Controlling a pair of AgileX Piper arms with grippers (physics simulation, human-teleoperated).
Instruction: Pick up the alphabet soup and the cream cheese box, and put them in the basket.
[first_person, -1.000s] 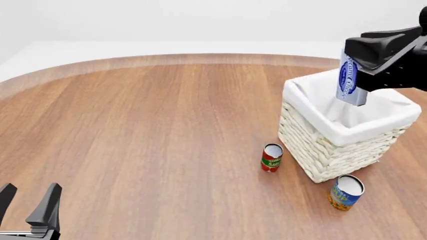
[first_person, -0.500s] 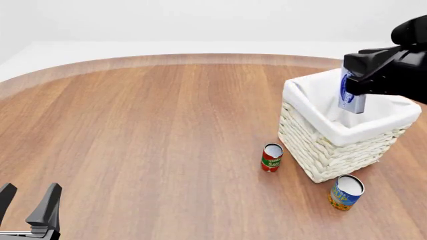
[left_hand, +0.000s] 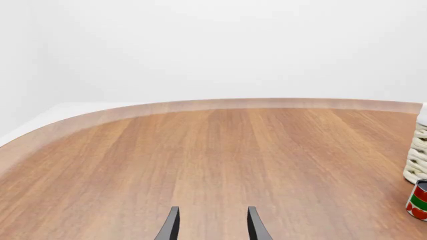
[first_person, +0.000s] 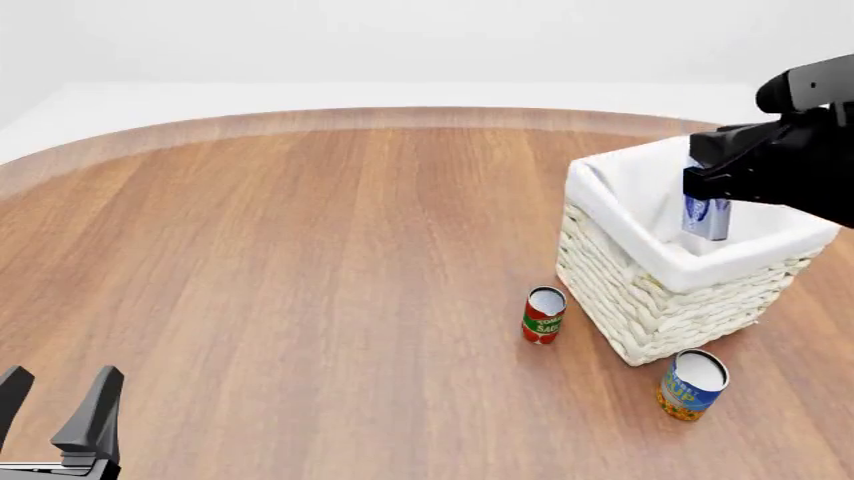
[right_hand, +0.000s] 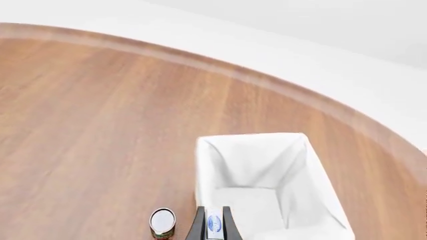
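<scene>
The cream cheese box (first_person: 706, 216) stands on end, pinched between the fingers of the right hand (first_person: 721, 180), its lower end sunk below the rim of the basket (first_person: 627, 250) and inside the white lining. In the right wrist view the box (right_hand: 214, 224) shows as a narrow pale blue face with a darker mark, squeezed between the two dark fingers (right_hand: 197, 222), with the basket's open mouth (right_hand: 267, 150) directly beyond the fingertips.

The alphabet soup (first_person: 691, 384) is on the worktop (first_person: 294, 260) below and nearer than the right hand, just beside the basket's near corner, and it appears to tilt a little. A slimmer red-and-green can (first_person: 542, 315) stands to the left of the right hand and lower, close to the basket's left wall; the right wrist view shows its pale top (right_hand: 162, 221) next to the basket.

The left hand (first_person: 56, 412) sits well apart from all of this, at the near left edge of the worktop, its fingers spread with nothing between them. Its own camera shows the two fingertips (left_hand: 170, 227) parted over bare wood, the red-and-green can (left_hand: 418, 200) and a strip of wicker (left_hand: 417, 160) far off to one side.
</scene>
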